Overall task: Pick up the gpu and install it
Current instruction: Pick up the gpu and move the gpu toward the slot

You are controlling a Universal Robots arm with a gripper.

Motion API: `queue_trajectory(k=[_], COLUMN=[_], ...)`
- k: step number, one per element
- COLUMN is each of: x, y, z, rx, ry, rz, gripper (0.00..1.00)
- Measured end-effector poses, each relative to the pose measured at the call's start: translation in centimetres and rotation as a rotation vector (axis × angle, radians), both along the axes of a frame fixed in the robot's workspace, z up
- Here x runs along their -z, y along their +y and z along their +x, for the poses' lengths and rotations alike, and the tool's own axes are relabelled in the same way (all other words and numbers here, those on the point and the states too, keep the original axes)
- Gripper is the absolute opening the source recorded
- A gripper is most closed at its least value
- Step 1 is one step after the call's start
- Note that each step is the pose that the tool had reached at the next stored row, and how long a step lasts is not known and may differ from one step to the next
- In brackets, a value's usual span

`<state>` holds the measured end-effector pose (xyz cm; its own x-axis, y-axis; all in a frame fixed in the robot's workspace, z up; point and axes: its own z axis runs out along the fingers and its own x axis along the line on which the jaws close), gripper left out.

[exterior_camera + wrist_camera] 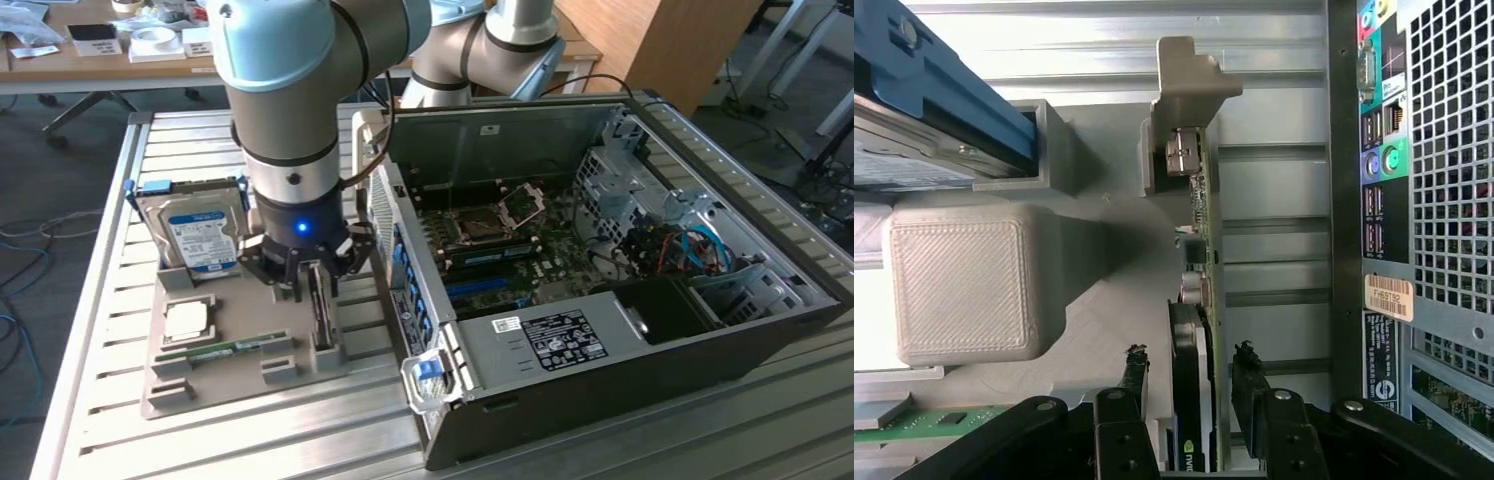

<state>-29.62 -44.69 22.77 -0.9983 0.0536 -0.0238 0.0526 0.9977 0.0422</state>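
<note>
Nearest on the slatted table (94, 400): a grey printed fixture (240, 385), with a green memory stick (220, 350) lying along its near part and a CPU (187, 320) just behind that.

Along the fixture's edge on the exterior view's right, beside the computer case (601, 330): the gpu (322, 320), standing on edge in its slotted holder. Same gpu (1199, 215) edge-on in the wrist view, bracket end tucked into a grey post.

Directly above the card, the gripper (304, 272), low over the fixture. Only part open and holding nothing. One of its fingers (1134, 375) on each side of the card, with a sliver of gap on both sides.

At the fixture's far corner on the exterior view's left, a hard drive (200, 235) upright in a blue caddy.

Farther off, the case lying open, motherboard (494, 250) exposed, blue expansion slots (483, 290) unoccupied as far as can be told.

Judged as early in the task: card straddled, but not clamped, not lifted, not installed. Whole pick-up and seating left to do.
</note>
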Motion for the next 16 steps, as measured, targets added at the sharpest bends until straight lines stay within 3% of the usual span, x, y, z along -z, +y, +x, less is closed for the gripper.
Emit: queue_trajectory(k=[16], x=[0.00], y=[-0.09], z=[0.02], rx=[0.000], ry=[-0.0003], rz=[0.0000], gripper=[0.47])
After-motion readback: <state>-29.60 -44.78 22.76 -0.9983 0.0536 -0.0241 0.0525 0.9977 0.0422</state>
